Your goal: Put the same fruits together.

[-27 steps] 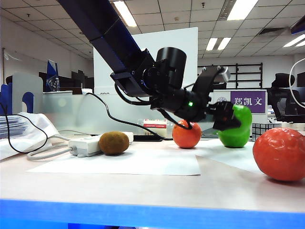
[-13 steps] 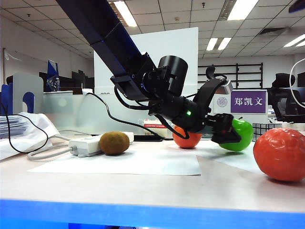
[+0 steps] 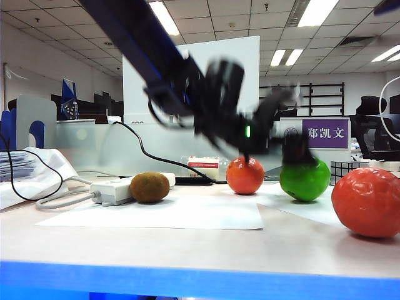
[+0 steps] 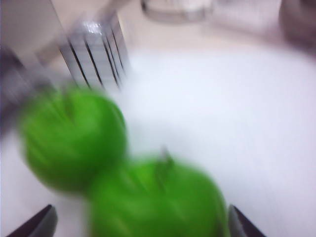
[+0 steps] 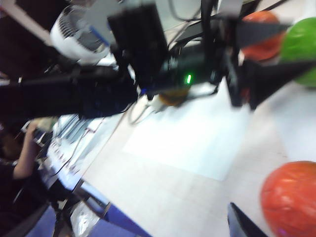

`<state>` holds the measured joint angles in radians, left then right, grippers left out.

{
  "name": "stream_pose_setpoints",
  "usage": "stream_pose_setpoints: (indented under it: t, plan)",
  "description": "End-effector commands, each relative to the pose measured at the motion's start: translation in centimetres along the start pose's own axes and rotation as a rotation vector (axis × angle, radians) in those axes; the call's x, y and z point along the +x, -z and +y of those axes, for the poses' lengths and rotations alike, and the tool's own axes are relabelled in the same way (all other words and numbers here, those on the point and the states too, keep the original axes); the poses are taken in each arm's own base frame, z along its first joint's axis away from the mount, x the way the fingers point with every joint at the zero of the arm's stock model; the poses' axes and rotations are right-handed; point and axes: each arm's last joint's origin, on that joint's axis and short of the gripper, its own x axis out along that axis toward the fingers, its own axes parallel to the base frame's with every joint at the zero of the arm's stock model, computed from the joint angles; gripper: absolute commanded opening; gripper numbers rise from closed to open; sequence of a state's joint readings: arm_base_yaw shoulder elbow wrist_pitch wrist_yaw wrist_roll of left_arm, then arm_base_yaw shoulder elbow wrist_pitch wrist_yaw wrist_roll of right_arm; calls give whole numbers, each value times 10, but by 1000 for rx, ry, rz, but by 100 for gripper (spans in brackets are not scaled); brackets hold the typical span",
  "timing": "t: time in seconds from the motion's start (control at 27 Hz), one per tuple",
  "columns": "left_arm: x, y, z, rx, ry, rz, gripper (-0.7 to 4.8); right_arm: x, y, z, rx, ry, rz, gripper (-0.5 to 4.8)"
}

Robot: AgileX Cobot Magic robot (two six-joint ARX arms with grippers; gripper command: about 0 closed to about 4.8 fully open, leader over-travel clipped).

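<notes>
Your left claw (image 3: 294,150) hovers blurred just above a glossy green apple (image 3: 305,180) on the desk (image 3: 187,244), jaws spread wide, gripping nothing; a second green apple (image 4: 71,138) touches it. An orange-red orange (image 3: 245,175) sits beside that apple. Your right claw (image 5: 242,224) is open and empty, near another wrinkly orange (image 5: 289,197).

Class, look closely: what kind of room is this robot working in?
Most likely an open-plan office: ceiling light panels, desk partitions, a purple name sign and a power strip on the table.
</notes>
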<state>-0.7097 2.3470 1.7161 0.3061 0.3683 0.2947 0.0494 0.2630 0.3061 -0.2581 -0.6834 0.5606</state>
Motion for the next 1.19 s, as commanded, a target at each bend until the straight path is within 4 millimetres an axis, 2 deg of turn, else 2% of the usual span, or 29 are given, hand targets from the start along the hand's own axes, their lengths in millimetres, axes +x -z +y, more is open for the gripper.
stream_pose_setpoints:
  t: [0.04, 0.26, 0.33, 0.41, 0.45, 0.48, 0.52, 0.56, 0.59, 0.63, 0.67, 0.82, 0.96, 1.19]
  plan:
    - [-13, -35, 7, 74, -93, -96, 479, -1, 0, 7, -35, -25, -19, 479]
    - [-21, -36, 11, 38, -74, -25, 479, 2, 8, 10, -24, -41, 51, 479]
    - [-26, -44, 11, 44, -75, -35, 479, 3, 14, 9, -36, 1, 85, 479]
    - [-39, -66, 13, 80, -91, -79, 479, 5, 18, 9, -47, 45, 96, 479]
    - [-52, -86, 13, 113, -105, -119, 479, 6, 20, 10, -54, 40, 105, 479]
    - [-59, -96, 13, 121, -112, -138, 479, 7, 22, 9, -57, 39, 110, 479]
    - [-77, -118, 13, 132, -122, -167, 479, 10, 26, 7, -61, 54, 118, 479]
    - [-86, -128, 12, 136, -128, -178, 479, 11, 29, 6, -62, 59, 122, 479]
    - [-105, -148, 10, 145, -136, -197, 479, 15, 35, 2, -60, 64, 125, 479]
    - [-113, -156, 9, 151, -138, -202, 479, 16, 37, 0, -62, 61, 123, 479]
    - [-131, -170, 7, 151, -137, -196, 479, 18, 38, -2, -55, 54, 99, 479]
    - [-165, -185, 5, 141, -131, -137, 479, 21, 29, 3, -103, 0, -7, 479]
    - [-189, -191, 2, 119, -121, -74, 479, 29, 18, 7, -123, -40, -50, 479]
    - [-215, -193, -1, 77, -89, 10, 479, 65, 1, 8, -150, -88, 29, 479]
